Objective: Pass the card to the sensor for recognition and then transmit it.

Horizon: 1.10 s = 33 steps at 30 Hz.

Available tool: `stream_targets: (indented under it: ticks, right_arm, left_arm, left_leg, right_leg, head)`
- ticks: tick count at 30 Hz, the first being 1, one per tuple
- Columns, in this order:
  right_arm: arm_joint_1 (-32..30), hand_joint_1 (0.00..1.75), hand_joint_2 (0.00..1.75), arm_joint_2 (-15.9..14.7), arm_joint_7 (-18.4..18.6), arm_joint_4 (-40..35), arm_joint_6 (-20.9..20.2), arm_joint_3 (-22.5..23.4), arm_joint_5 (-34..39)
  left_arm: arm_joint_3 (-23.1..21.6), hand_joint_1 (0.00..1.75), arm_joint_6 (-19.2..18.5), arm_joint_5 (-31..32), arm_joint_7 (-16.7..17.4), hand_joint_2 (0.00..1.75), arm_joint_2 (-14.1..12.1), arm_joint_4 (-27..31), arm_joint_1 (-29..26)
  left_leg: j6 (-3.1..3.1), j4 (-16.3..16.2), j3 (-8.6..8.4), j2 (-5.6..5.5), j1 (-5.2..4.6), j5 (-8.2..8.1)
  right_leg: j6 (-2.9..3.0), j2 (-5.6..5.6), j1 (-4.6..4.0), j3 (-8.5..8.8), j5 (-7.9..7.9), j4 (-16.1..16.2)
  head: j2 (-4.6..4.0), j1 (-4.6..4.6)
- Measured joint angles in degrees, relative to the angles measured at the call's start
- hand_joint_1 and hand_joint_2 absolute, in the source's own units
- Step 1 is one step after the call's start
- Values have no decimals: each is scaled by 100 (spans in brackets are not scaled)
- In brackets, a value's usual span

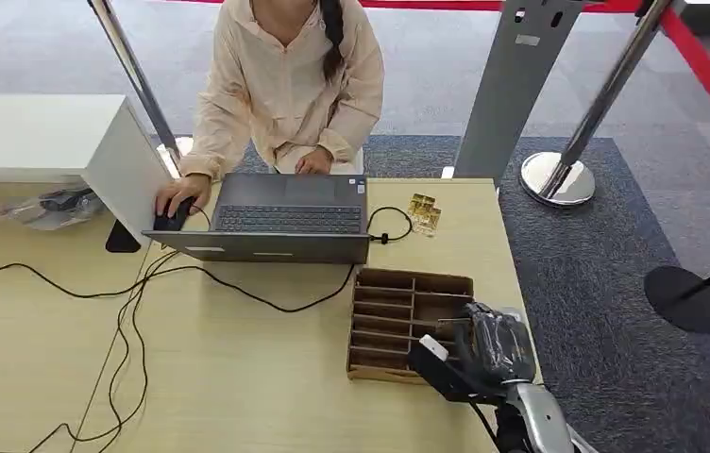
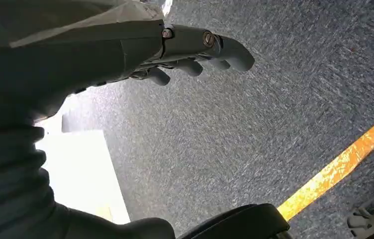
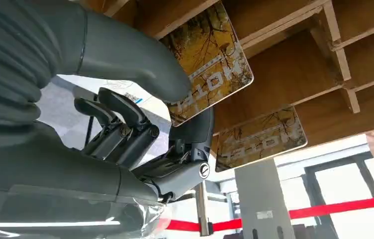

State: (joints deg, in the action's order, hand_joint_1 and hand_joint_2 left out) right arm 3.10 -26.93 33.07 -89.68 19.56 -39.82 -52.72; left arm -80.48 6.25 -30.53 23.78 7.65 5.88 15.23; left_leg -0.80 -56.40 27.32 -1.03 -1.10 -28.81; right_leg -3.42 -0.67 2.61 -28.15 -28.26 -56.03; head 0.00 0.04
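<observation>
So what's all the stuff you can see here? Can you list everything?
table: one, light wood, under everything
laptop: one, dark grey, open at the table's far side
mouse: one, black, under the person's hand, left of the laptop
cables: several, black, trailing across the table
card box: one, brown, divided into slots, right of the table
cards: a few, yellow, loose beyond the box
card: one, yellow, pinched by the right hand; another in the box
posts: two, chrome, on the carpet
person: one, cream jacket, behind the laptop
left hand: grey, empty, over carpet
right hand: grey, at the box
</observation>
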Motion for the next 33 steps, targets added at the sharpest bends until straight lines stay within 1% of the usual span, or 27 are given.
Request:
stream_targets:
  ticks: [4,5,11,18,33]
  right_arm:
    - [0,175,175,0,-26,7,55,7,-39]
    - [2,175,175,0,-39,7,70,15,-61]
    - [32,175,175,0,-76,-107,59,127,-293]
    - [214,175,175,0,-90,-483,-170,350,-516]
    - [630,175,175,15,-210,-1119,-496,724,-568]
  left_arm:
    - [2,0,-4,2,0,175,0,0,0]
    - [0,0,-9,4,0,0,0,0,0]
    - [0,0,-20,48,0,0,-2,-18,-4]
    - [0,0,-37,122,0,0,-2,-48,-13]
    - [-2,0,-70,195,0,0,-7,-153,-87]
  left_leg:
    - [0,0,1,0,0,0]
    - [0,0,1,0,0,0]
    - [0,0,1,-2,-1,0]
    - [0,0,-1,-3,-1,0]
    - [0,0,-4,-8,-1,0]
  right_leg:
    - [0,0,0,1,0,0]
    - [0,0,0,2,0,0]
    - [0,0,1,5,0,0]
    - [0,0,1,6,0,0]
    - [0,0,1,5,0,0]
  head:
    - [-2,0]
    - [-2,-2]
    - [-2,0]
    - [-2,0]
    - [-2,0]
